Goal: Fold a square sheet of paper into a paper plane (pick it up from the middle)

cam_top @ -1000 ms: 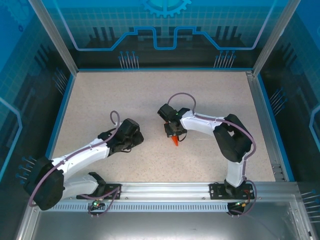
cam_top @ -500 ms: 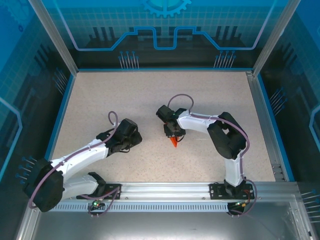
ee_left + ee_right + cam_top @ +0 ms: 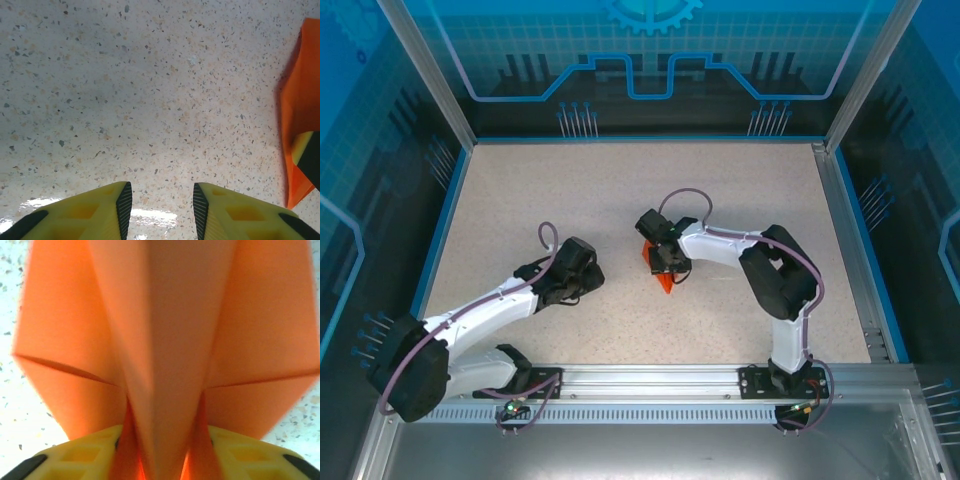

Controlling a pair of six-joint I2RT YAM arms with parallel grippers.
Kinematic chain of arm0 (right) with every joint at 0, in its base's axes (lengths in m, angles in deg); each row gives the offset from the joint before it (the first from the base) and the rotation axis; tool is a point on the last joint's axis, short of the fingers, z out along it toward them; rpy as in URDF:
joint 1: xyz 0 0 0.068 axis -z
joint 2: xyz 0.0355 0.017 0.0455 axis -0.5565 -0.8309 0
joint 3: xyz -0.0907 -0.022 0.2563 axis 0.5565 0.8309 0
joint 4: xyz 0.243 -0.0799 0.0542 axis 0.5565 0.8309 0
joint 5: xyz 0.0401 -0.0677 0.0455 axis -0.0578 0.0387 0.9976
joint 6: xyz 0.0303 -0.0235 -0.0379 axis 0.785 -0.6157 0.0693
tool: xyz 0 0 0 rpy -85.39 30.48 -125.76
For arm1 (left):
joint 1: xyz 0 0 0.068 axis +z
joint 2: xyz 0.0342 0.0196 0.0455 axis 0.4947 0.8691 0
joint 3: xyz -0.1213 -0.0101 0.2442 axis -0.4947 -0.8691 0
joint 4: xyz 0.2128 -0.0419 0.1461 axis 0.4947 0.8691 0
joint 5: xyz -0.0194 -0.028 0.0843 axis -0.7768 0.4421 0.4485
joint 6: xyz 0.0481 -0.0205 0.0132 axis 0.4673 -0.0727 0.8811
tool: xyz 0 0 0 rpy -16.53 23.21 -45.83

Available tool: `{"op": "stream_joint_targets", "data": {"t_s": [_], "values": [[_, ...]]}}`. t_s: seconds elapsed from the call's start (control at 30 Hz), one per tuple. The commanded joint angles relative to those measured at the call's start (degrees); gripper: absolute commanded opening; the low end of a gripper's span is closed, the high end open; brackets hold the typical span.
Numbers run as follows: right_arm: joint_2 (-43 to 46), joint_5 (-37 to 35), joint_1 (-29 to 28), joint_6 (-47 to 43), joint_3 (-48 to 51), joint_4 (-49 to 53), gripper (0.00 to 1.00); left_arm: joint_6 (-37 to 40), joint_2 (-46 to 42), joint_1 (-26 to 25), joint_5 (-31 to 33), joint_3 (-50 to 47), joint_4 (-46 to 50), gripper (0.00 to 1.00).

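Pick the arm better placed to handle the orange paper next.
Right, probably. The right gripper straddles the centre ridge of the folded orange paper; the left gripper is open over bare table, paper beside it.

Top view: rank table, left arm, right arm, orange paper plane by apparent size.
1. table
2. left arm and right arm: look about alike, so not ranked against each other
3. paper plane: smallest, partly hidden under the right arm

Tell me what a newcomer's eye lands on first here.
The bright orange paper plane stands out against the pale speckled table, lying mid-table under the right gripper. In the right wrist view its centre fold sits between that gripper's parted fingers. The left gripper hangs open to its left, holding nothing.
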Motion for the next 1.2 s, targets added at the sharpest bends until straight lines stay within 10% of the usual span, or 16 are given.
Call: {"op": "stream_joint_targets", "data": {"t_s": [0.0,0.33,0.63,0.9,1.17], "values": [[6.1,0.0,0.2,-2.4,-1.2,2.8,0.54,3.0,-0.5,0.4,3.1,1.9,2.0,0.41],[25.8,-11.8,0.6,-7.7,2.2,5.6,0.76,6.1,-3.0,1.8,7.9,2.6,3.9,0.45],[43.9,-29.7,16.2,-17.0,15.9,-0.8,0.89,13.9,-10.0,5.9,22.0,1.9,7.3,0.83],[44.0,-13.7,35.7,-30.0,39.8,-34.1,0.9,22.0,-11.9,17.5,26.8,0.7,2.8,0.95],[34.2,-2.3,36.6,-39.0,44.4,-57.9,0.89,33.5,-9.7,27.7,22.3,-7.2,-20.2,0.97]]}}
